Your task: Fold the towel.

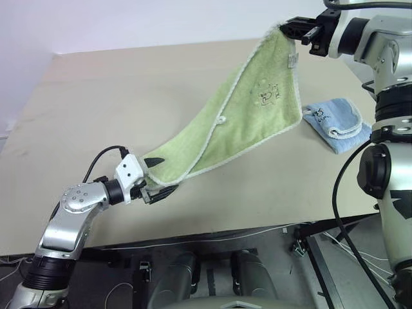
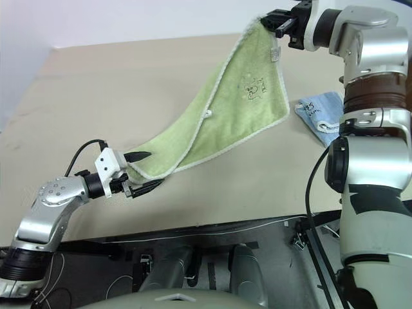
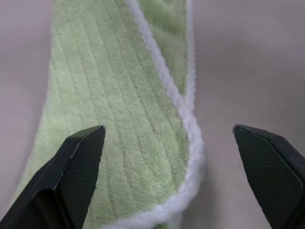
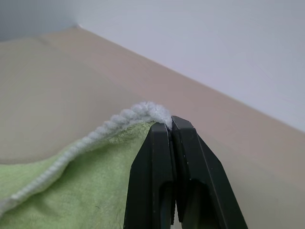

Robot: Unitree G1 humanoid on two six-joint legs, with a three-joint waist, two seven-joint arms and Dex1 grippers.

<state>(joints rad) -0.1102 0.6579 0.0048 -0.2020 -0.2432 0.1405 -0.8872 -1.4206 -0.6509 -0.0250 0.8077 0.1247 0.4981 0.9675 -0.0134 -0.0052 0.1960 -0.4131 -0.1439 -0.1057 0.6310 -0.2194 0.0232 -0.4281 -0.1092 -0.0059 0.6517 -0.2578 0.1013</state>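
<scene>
The towel [image 1: 251,116], light yellow-green with white corded edging, a small white loop and a dark printed mark, hangs in a slanted band above the table. My right gripper [image 1: 291,28] is shut on its upper corner, high at the back right. The towel's lower end [image 3: 138,157] droops to the table at the front left. There my left gripper [image 1: 154,181] stands open, one black finger [image 3: 76,167] on each side of that lower end, without pinching it.
A smaller light blue cloth [image 1: 338,123] lies folded on the beige table [image 1: 129,96] at the right, just beyond the towel's hanging edge. The table's front edge [image 1: 225,232] runs just below my left gripper.
</scene>
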